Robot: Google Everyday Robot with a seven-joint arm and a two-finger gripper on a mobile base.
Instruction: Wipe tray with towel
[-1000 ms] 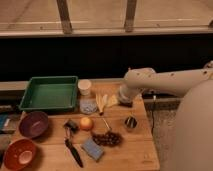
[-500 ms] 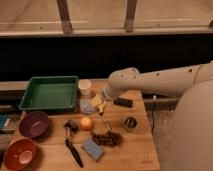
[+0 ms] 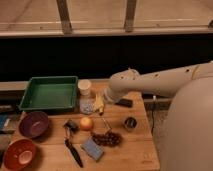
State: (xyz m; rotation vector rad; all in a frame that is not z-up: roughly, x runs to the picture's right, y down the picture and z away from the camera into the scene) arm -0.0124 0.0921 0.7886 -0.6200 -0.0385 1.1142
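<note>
The green tray (image 3: 48, 93) lies at the back left of the wooden table. The pale grey-blue towel (image 3: 86, 106) lies just right of the tray's front corner, below the white cup (image 3: 85, 87). My white arm reaches in from the right. Its end with the gripper (image 3: 106, 99) hangs low over the table just right of the towel, beside a yellow banana (image 3: 99, 104). The gripper is mostly hidden by the arm.
A purple bowl (image 3: 33, 124) and an orange bowl (image 3: 19, 154) sit front left. An orange fruit (image 3: 86, 123), dark grapes (image 3: 107, 137), a blue sponge (image 3: 92, 148), a black-handled tool (image 3: 74, 152), a small metal cup (image 3: 130, 122) and a black object (image 3: 125, 102) lie around.
My arm has moved a little to the left over the table, beside the towel and banana. The objects have not moved.
</note>
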